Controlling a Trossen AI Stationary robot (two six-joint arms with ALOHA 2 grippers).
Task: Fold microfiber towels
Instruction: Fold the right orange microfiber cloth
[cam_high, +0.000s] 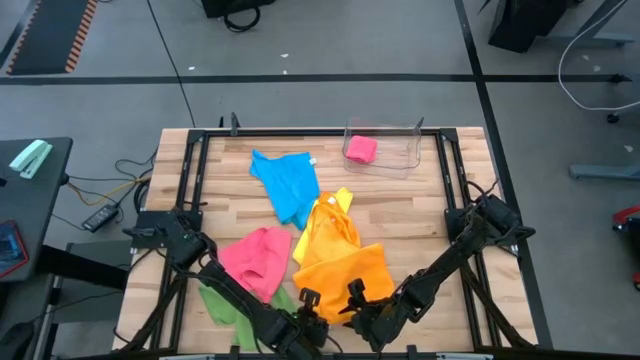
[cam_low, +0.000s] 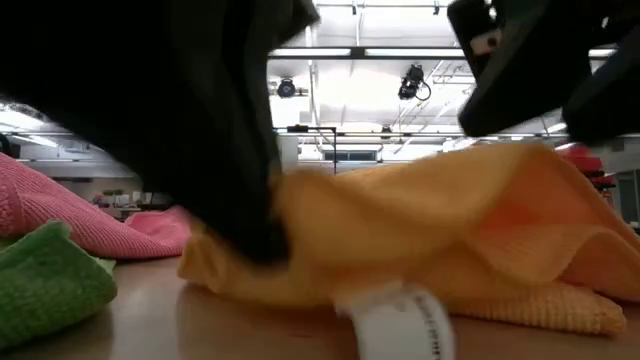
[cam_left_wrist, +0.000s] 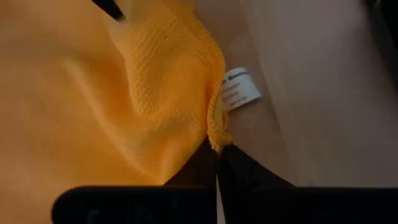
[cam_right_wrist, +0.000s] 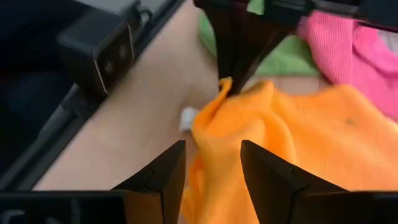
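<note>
left wrist view: left gripper (cam_left_wrist: 217, 148) pinches the orange towel (cam_left_wrist: 93, 93) corner; right gripper (cam_right_wrist: 211, 163) gapes empty.

On the worktop (cam_high: 420, 215), the bin (cam_high: 412, 148) stands far, right of centre, with the binned towel (cam_high: 361, 149) inside. Left of the bin lies the far towel (cam_high: 288, 183). Nearer, the middle towel (cam_high: 328, 222) touches the near-centre towel (cam_high: 340, 270). To its left lies the left towel (cam_high: 257, 262), with the near-left towel (cam_high: 222, 303) before it. The left gripper (cam_left_wrist: 217, 152) and, to its right, the right gripper (cam_right_wrist: 212, 149) sit at the near-centre towel's near edge.
</note>
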